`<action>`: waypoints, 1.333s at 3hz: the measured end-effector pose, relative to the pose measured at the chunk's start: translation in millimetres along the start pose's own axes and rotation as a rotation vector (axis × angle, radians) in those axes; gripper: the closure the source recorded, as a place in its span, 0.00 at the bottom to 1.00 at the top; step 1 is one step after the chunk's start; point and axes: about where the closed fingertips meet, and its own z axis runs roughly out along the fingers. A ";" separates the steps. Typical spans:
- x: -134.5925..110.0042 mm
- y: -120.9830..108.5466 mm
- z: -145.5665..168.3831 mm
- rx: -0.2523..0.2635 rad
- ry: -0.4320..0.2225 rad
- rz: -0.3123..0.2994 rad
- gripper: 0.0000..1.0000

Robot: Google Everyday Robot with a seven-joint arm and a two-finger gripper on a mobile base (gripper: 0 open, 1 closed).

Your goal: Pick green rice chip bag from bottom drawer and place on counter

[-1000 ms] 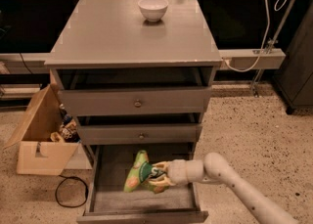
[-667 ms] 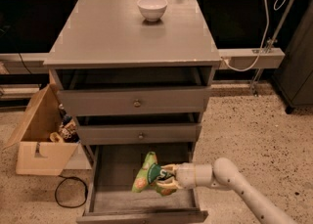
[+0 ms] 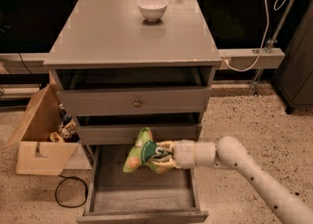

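Camera view: green rice chip bag [image 3: 141,152] hangs in the air over the bottom drawer [image 3: 142,196], clear of its floor, with its top corner overlapping the middle drawer front [image 3: 107,134]. Gripper [image 3: 161,154] comes in from the right on the white arm [image 3: 244,169] and is clamped on the bag's right side, with only foil between its closed fingers.

We judge the step as carry-up: bag out, not yet on the worktop [image 3: 117,37].

To do it well, we'd pull back toward the drawer's open front first. That way the bag clears the middle drawer front, the top drawer [image 3: 98,101] and the worktop's overhanging edge. Then rise, then move in over the top.

Foil looks crumpled and slippery, so firm grip, no jerks. Set down on bare surface in front of the white bowl [image 3: 152,9], well apart from it.
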 end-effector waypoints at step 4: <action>-244.3 -88.4 -21.5 0.083 0.213 -0.357 1.00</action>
